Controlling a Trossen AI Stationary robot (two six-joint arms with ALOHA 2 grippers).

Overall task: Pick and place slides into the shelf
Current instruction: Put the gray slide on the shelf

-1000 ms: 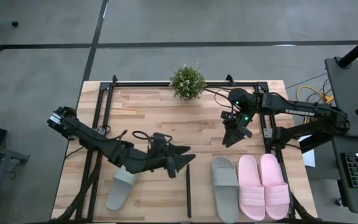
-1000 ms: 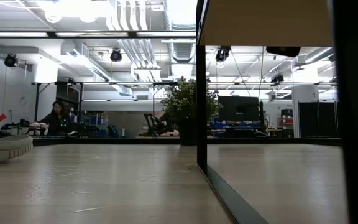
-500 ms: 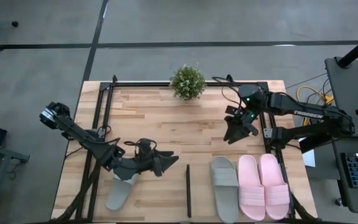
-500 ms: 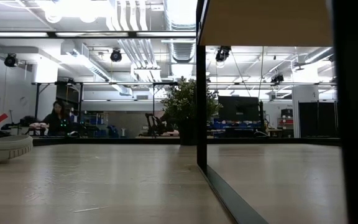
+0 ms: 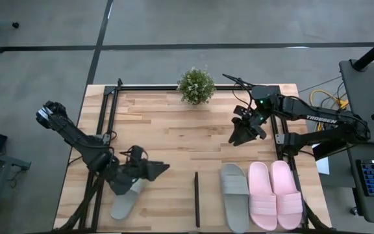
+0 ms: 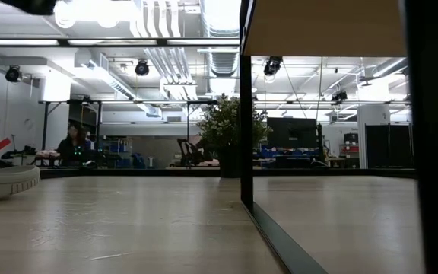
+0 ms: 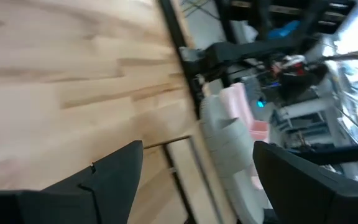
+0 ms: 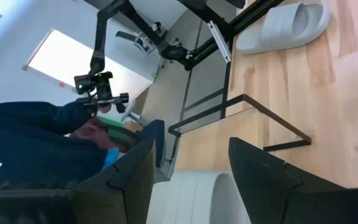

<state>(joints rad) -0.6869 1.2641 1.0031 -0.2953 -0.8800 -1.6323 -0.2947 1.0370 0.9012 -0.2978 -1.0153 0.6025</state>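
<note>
Just beside the open left gripper (image 5: 162,169) lies a grey-green slide (image 5: 123,200).

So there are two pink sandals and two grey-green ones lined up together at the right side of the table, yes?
Not quite. The high view shows both pink sandals there with only one grey-green sandal beside them; the other grey-green sandal lies apart at the table's left, by the left arm.

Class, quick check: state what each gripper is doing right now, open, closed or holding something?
Left gripper: open, holding nothing, above the table beside a grey-green slide.
Right gripper: open, holding nothing, above the bare table.
</note>
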